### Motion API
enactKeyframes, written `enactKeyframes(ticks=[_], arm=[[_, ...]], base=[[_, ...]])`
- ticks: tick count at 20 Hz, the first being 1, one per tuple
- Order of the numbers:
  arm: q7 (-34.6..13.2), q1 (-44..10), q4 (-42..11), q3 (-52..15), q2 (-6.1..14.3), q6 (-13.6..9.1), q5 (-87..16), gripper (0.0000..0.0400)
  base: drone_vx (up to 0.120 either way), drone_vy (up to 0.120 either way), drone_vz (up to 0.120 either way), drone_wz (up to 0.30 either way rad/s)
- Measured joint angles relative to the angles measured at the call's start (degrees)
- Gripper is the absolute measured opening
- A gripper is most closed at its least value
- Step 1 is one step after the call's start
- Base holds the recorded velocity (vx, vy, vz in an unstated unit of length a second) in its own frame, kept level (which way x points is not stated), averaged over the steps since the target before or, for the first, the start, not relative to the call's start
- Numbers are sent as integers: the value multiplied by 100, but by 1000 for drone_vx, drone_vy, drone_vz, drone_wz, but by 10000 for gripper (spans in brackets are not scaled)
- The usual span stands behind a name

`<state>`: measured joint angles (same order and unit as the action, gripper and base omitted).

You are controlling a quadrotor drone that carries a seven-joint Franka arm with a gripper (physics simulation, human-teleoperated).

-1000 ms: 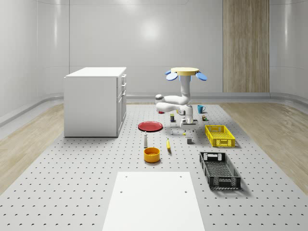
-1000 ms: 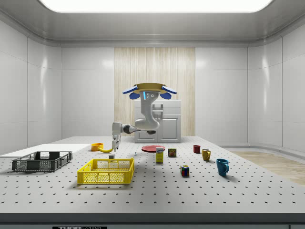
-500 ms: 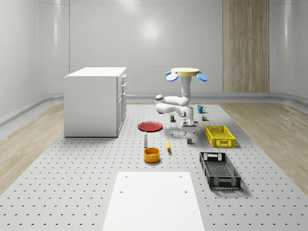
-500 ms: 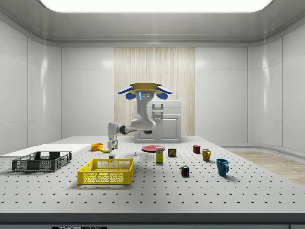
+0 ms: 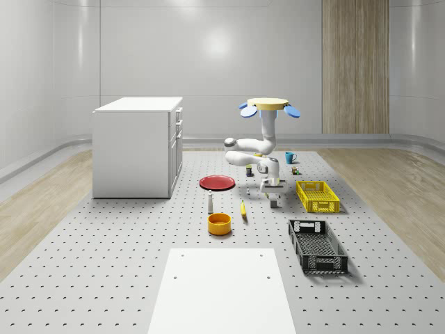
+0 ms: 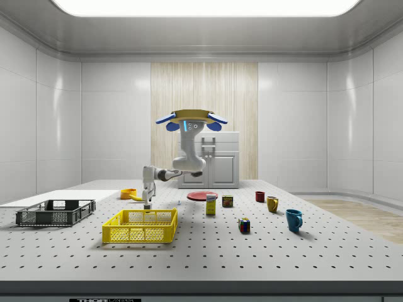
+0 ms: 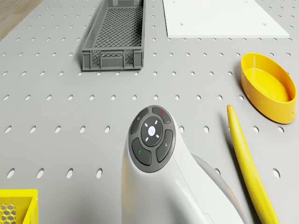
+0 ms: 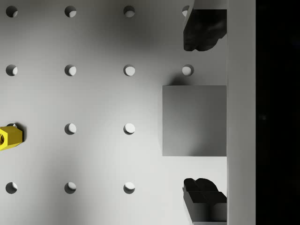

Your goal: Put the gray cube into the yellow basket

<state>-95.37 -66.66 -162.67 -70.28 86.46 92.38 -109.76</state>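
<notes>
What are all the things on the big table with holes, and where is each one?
Gray cube: 1, gray, on the table between the open fingers.
Yellow basket: 1, yellow, right of the cube in the whole-scene view.
Black crate: 1, black, nearer the camera than the basket.
Bowl: 1, orange-yellow, beside the banana.
Banana: 1, yellow, left of the cube.
Plate: 1, red, near the cabinet.
Cabinet: 1, white, the whole-scene view's left.
Mug: 1, blue, the side view's right.
Drone: hovers over the table.
Gripper: open, low around the cube.
</notes>
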Motion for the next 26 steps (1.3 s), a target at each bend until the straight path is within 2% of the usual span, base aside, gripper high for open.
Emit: enactKeyframes(ticks=[11, 12, 15, 17, 21, 26], arm=[[74, -19, 156, 439, 7, 191, -410, 400], [77, -21, 164, 461, 4, 197, -431, 388], [83, -23, 180, 503, -6, 207, -474, 315], [87, -22, 186, 520, -14, 207, -491, 290], [93, -18, 191, 538, -28, 201, -513, 265], [99, 20, 136, 408, -42, 127, -395, 254]], base=[[0, 0, 0, 0], [0, 0, 0, 0], [0, 0, 0, 0], [0, 0, 0, 0], [0, 0, 0, 0], [0, 0, 0, 0]])
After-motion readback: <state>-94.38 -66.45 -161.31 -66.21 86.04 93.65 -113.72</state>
